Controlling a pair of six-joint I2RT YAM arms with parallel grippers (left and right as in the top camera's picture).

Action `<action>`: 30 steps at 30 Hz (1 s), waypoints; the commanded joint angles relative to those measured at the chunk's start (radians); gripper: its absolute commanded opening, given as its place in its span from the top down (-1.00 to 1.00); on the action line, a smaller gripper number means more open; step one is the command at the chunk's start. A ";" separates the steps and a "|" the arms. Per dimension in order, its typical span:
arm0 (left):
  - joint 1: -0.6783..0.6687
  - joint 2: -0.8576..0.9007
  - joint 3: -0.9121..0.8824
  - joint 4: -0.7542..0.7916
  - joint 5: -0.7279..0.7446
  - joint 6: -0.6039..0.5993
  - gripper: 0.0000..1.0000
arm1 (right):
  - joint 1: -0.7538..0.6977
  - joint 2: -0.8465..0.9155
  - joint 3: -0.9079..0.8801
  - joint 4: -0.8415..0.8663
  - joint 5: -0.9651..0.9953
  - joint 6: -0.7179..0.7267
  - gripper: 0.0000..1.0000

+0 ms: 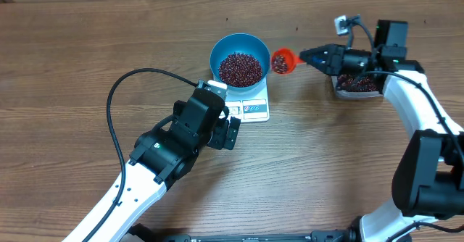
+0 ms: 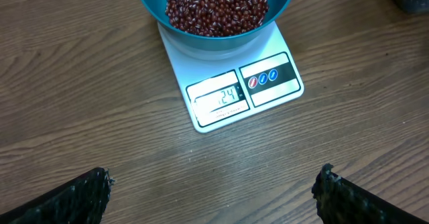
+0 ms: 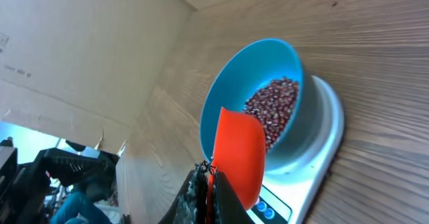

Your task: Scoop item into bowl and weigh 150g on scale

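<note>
Left gripper (image 2: pixel 213 177): hangs over bare table (image 1: pixel 87 46), just short of the near edge of the scale (image 2: pixel 234 93). Its jaws are spread wide. Both fingers (image 2: pixel 74 197) sit at the lower corners of the left wrist view with nothing between them.

Scale: lies flat about midway across the table, toward the far edge, with its display panel facing the near side. The digits look like 124, though they are faint.

Bowl (image 1: pixel 215 53): stands upright on the far part of the scale platform. The beans (image 1: pixel 240 69) form a loose heap covering its bottom, well below the rim.

Right gripper (image 1: pixel 304 56): reaches in from the right side of the table, jaws clamped on the handle of an orange-red scoop (image 1: pixel 282 60). The scoop is just beside the bowl's right rim. Whether they touch cannot be told. A heap of beans lies in its cup.

Clear tub (image 1: pixel 339 91): sits toward the right edge, partly hidden under the right arm, with more beans inside.
</note>
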 commanded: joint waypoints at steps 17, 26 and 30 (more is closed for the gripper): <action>-0.003 0.000 -0.002 0.003 -0.014 -0.014 -0.99 | 0.205 0.004 0.000 0.166 0.270 0.040 0.93; -0.003 0.000 -0.002 0.003 -0.014 -0.014 -0.99 | 0.244 0.004 0.000 0.174 0.344 -0.248 0.92; -0.003 0.000 -0.002 0.003 -0.014 -0.013 -0.99 | 0.248 0.004 0.000 0.174 0.344 -0.284 0.93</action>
